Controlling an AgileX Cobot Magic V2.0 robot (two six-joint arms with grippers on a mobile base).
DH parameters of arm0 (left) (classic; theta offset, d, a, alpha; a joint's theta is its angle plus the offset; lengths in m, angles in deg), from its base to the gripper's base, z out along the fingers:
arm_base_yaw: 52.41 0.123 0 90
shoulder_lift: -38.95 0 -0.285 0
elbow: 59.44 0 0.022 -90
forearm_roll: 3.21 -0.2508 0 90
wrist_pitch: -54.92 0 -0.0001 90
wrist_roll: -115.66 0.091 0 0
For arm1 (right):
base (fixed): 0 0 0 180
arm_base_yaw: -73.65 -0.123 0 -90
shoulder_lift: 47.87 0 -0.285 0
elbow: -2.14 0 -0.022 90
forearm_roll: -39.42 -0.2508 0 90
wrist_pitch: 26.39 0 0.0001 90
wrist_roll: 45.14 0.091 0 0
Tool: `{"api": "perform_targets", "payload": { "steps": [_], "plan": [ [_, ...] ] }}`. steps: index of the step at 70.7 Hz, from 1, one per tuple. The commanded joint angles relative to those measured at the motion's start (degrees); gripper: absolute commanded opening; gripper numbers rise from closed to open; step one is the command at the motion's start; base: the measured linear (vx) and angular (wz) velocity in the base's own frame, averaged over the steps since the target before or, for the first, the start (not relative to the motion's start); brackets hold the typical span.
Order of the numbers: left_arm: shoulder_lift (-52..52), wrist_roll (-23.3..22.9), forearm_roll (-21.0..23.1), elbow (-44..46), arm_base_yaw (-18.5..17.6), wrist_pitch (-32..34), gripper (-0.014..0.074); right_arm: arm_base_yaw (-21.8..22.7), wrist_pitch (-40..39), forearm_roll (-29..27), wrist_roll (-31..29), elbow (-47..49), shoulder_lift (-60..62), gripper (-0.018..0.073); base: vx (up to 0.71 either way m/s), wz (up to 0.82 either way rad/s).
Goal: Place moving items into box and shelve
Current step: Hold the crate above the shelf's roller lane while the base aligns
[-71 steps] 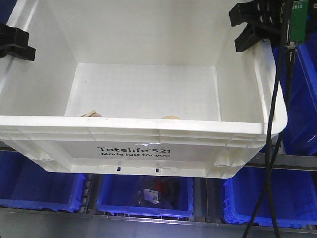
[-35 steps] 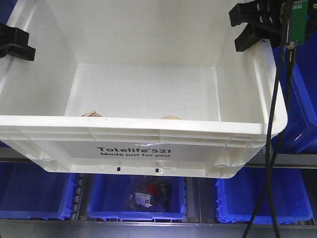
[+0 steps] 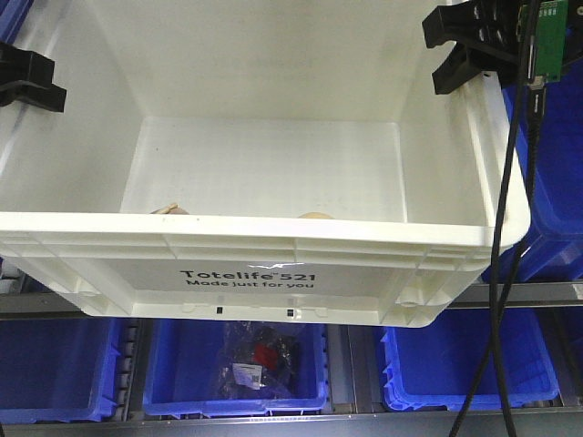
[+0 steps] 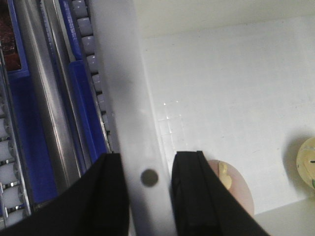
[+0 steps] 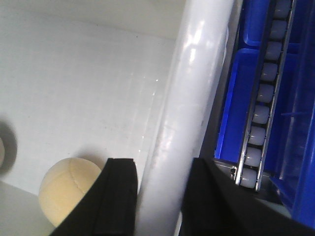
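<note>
The white box, printed "Totelife 521", hangs in the air in front of the shelf, held by both arms. My left gripper is shut on its left rim, one finger inside the wall and one outside. My right gripper is shut the same way on the right rim, jaws either side. Two moving items lie on the box floor by the near wall: a greyish-pink round plush and a yellow one. In the front view only their tops, pink and yellow, peek over the rim.
Blue bins sit on the shelf below and behind the box; the middle bin holds a bagged object. A metal shelf rail runs behind. Roller tracks flank the box. A black cable hangs at right.
The blue bins and shelf rail behind the box have slid leftward in the front view. The box, both grippers and the toys keep their places in frame.
</note>
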Motion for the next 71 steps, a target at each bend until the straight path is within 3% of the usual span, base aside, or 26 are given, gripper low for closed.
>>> {"api": "perform_targets", "payload": {
  "steps": [1,71],
  "plan": [
    [2.46,1.04,2.53,2.02,-0.33,5.66,-0.0017,0.05,-1.42,-1.18,-1.89,2.3,2.9,-0.0012,0.02,-0.07],
    [2.46,0.59,2.56,2.02,-0.33,5.78,-0.0017,0.05,-2.04,-1.19,-1.89,2.3,2.9,-0.0012,0.0,0.0]
  ]
}}
